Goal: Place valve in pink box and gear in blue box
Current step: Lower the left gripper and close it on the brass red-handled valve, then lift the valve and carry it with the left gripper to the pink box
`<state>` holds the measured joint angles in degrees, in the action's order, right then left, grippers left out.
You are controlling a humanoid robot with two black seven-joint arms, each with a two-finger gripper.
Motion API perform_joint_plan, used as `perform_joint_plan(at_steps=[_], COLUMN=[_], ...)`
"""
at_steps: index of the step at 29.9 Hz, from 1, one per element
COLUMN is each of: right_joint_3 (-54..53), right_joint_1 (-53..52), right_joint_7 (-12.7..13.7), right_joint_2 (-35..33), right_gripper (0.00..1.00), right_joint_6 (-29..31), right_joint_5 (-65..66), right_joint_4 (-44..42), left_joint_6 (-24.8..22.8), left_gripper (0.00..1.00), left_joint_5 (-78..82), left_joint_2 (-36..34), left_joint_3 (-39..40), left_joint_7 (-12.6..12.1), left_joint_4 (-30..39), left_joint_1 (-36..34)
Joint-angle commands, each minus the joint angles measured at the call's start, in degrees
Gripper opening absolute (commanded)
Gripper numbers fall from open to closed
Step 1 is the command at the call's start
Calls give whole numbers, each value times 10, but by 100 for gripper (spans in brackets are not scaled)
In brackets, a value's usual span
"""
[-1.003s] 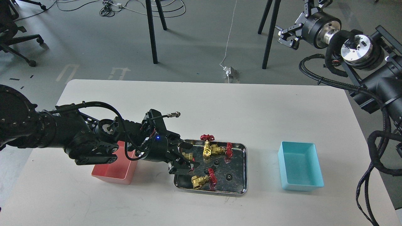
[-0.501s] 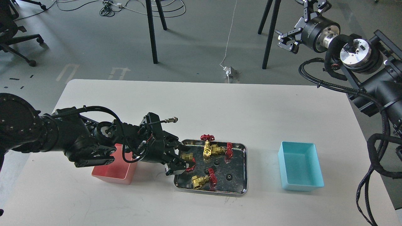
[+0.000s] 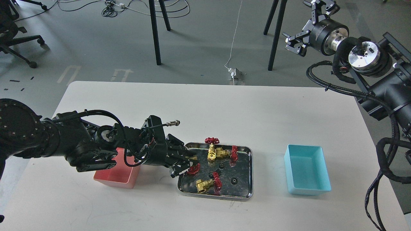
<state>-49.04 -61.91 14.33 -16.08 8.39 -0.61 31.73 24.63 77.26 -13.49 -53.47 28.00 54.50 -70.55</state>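
Note:
My left gripper [image 3: 187, 164] reaches over the left end of the steel tray [image 3: 248, 192] and is shut on a brass valve, of which mainly the red handwheel [image 3: 193, 169] shows. Other valves lie in the tray: two at the back [image 3: 213, 153] and one at the front [image 3: 205, 184]. Tiny black gears [image 3: 235, 181] lie between them. The pink box [image 3: 115, 178] stands left of the tray, partly hidden by my left arm. The blue box [image 3: 306, 175] stands right of the tray. My right gripper [image 3: 300, 23] is open and empty, raised high beyond the table's far right corner.
The white table [image 3: 205, 109] bears the tray and both boxes. Black stand legs [image 3: 155, 32] and cables are on the floor behind the table. My right arm's thick cables [image 3: 382, 160] hang along the table's right edge.
My left gripper's fingers have closed on the valve at the tray's left end, and its brass body is now mostly covered. The right arm has shifted only slightly.

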Motion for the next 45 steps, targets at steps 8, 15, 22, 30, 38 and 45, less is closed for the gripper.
perform_joint_plan(at_steps=[8,15,22,30,38,45], right_joint_3=[-1,-2,-4,0,0,0], right_joint_1=[4,4,-4,-111,-116,-87], right_joint_7=[-1,-1,-1,-3,-3,-3], right_joint_2=[-1,0,1,7,7,7], right_gripper=[100,100,100,100,100,100], right_joint_6=[0,-1,-5,-71,-71,-71], right_joint_5=[0,0,0,8,8,8], right_joint_4=[0,-1,-1,-6,-7,-4], left_joint_6=[13,14,13,13,11,13], left_gripper=[12,12,12,13,13,13], left_joint_5=[-2,-1,-1,18,136,202], left_joint_2=[-29,-57,-116,-260,-405,-455], left_joint_3=[6,19,39,40,24,38], left_joint_7=[0,0,0,0,0,0], left_joint_4=[7,31,118,185,223,217], left_joint_1=[-8,-30,-76,-150,-140,-69])
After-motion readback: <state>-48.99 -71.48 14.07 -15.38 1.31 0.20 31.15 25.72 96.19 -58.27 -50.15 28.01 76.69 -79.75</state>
